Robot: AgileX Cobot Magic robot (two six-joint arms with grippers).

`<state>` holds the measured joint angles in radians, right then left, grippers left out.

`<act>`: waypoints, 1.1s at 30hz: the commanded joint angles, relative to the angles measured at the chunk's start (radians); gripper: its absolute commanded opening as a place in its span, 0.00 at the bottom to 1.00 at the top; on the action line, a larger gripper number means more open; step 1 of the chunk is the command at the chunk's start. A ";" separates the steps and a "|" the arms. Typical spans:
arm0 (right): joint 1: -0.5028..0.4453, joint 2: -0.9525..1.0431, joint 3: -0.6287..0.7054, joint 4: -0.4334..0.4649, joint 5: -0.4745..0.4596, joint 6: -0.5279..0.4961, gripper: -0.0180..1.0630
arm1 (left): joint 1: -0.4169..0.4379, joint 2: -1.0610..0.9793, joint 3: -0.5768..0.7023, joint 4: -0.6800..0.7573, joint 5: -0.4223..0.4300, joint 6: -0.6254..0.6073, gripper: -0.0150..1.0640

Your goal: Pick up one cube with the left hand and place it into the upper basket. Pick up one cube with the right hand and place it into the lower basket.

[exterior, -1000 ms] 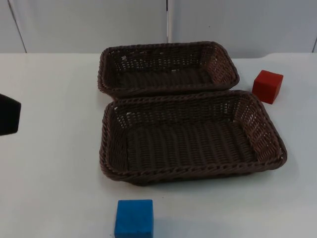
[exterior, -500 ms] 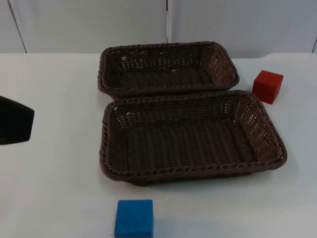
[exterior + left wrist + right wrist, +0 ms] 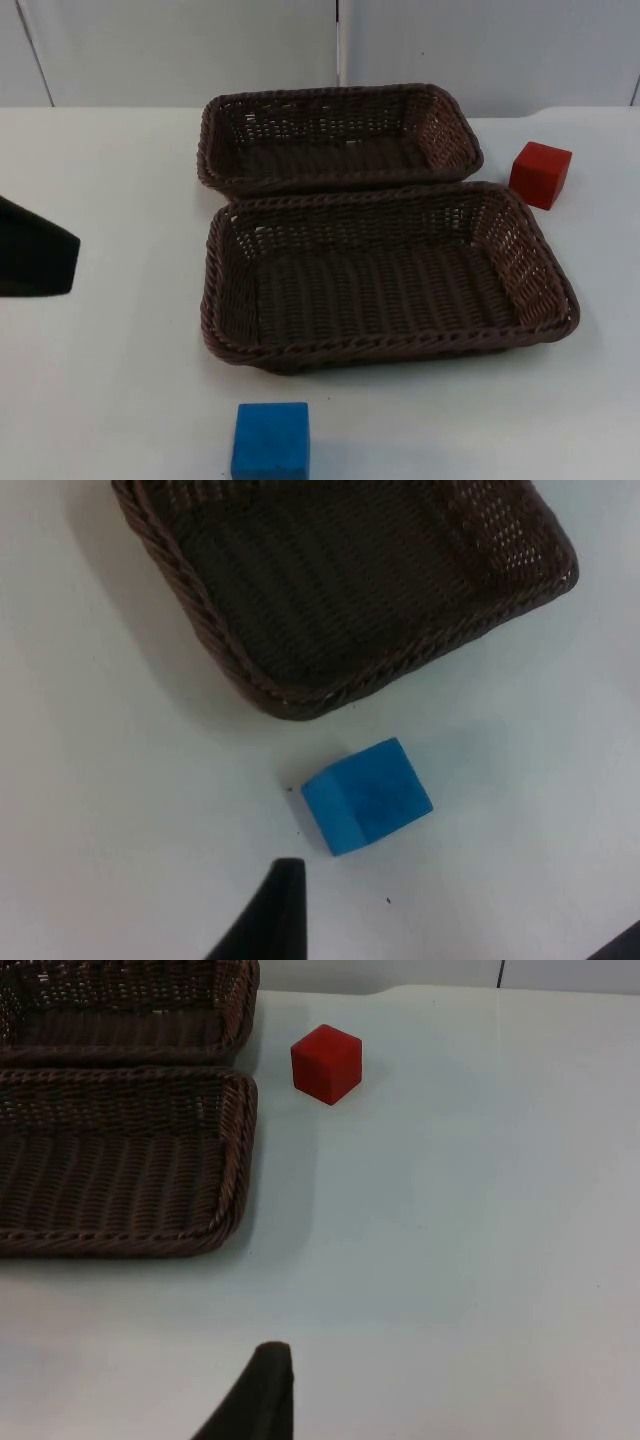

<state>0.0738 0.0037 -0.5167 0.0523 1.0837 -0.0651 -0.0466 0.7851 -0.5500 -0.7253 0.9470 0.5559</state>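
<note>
A blue cube (image 3: 271, 440) lies on the white table in front of the lower basket (image 3: 390, 345). In the left wrist view the blue cube (image 3: 367, 796) sits just beyond my left gripper (image 3: 450, 942), which is open and holds nothing. The left arm's black end (image 3: 35, 262) reaches in at the table's left edge. A red cube (image 3: 541, 174) stands right of the upper basket (image 3: 340, 92). My right gripper (image 3: 450, 1430) is open and well short of the red cube (image 3: 326, 1063).
The two brown wicker baskets stand touching, one behind the other, and both hold nothing. The lower basket's corner (image 3: 300, 695) is close to the blue cube. A grey partition wall (image 3: 200, 50) closes the table's far side.
The left arm's black end has come further in from the left edge, moving right. The cubes and baskets have not moved.
</note>
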 commanded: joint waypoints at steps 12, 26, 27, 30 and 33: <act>-0.009 -0.004 0.002 0.003 -0.004 -0.006 0.99 | -0.025 0.292 -0.003 0.011 -0.071 0.003 0.99; -0.009 -0.004 0.002 0.003 -0.004 -0.006 0.99 | -0.413 0.511 -0.003 0.272 -0.392 -0.387 0.99; -0.009 -0.004 0.002 0.003 -0.004 -0.006 0.99 | -0.435 0.533 -0.003 0.272 -0.414 -0.401 0.99; -0.009 -0.004 0.002 0.003 -0.004 -0.006 0.99 | -0.470 0.571 -0.003 0.272 -0.468 -0.441 0.99; -0.009 -0.004 0.002 0.003 -0.004 -0.006 0.99 | -0.506 0.608 -0.003 0.269 -0.518 -0.487 0.99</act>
<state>0.0738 0.0037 -0.5167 0.0523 1.0837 -0.0651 -0.5412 1.3853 -0.5500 -0.4592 0.4565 0.0995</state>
